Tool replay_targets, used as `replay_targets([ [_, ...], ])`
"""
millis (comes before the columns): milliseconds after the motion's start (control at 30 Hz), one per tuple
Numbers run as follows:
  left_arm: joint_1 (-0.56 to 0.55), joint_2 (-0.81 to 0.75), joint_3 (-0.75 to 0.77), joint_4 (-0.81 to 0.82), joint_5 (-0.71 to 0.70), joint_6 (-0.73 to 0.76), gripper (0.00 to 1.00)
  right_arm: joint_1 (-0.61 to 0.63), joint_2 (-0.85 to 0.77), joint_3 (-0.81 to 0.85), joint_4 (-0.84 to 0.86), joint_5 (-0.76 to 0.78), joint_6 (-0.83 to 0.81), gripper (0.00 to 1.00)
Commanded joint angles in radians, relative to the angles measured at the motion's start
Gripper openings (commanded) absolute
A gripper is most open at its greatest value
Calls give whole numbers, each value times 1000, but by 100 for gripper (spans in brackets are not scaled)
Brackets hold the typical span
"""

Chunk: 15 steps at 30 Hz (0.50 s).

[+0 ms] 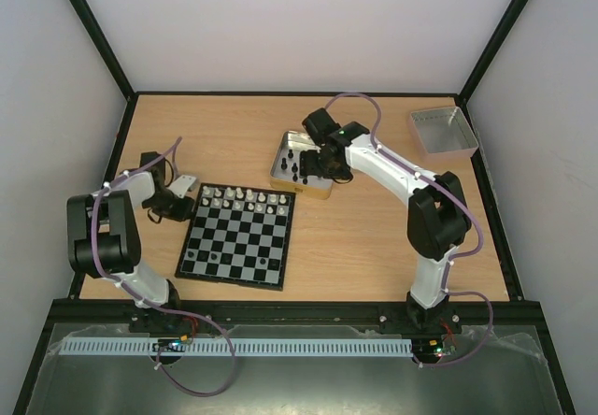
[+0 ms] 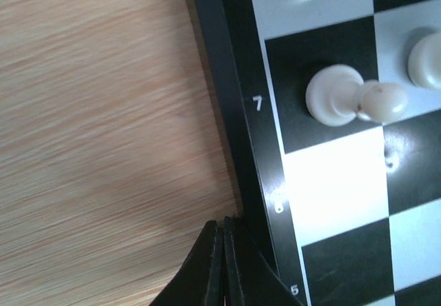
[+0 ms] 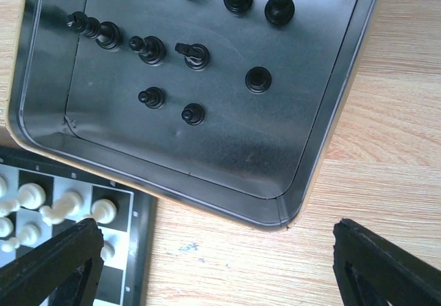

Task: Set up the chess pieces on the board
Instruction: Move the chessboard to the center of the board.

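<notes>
right gripper (image 3: pixel 217 249) hung wide open, empty, at the metal tin's (image 3: pixel 329 116) edge, black chess pieces (image 3: pixel 196 56) just ahead; left gripper (image 2: pixel 224 264) closed on nothing.

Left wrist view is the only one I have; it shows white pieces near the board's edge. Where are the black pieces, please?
Observer: Most black pieces are in the metal tin, just past the far right corner of the board.
Operator: Does the right gripper hold one?
Observer: No, the right gripper is open and empty, at a corner of the tin.
Operator: How far is white set up?
Observer: The white pieces stand in the two far rows of the board.
</notes>
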Motion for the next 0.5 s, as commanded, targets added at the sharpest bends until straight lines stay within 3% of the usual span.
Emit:
replay_targets([
  [0, -48, 43, -62, -140, 19, 39, 2, -10, -3, 5, -10, 25, -10, 87],
  [467, -100, 103, -44, -293, -54, 149, 2, -29, -7, 32, -27, 32, 4, 87],
])
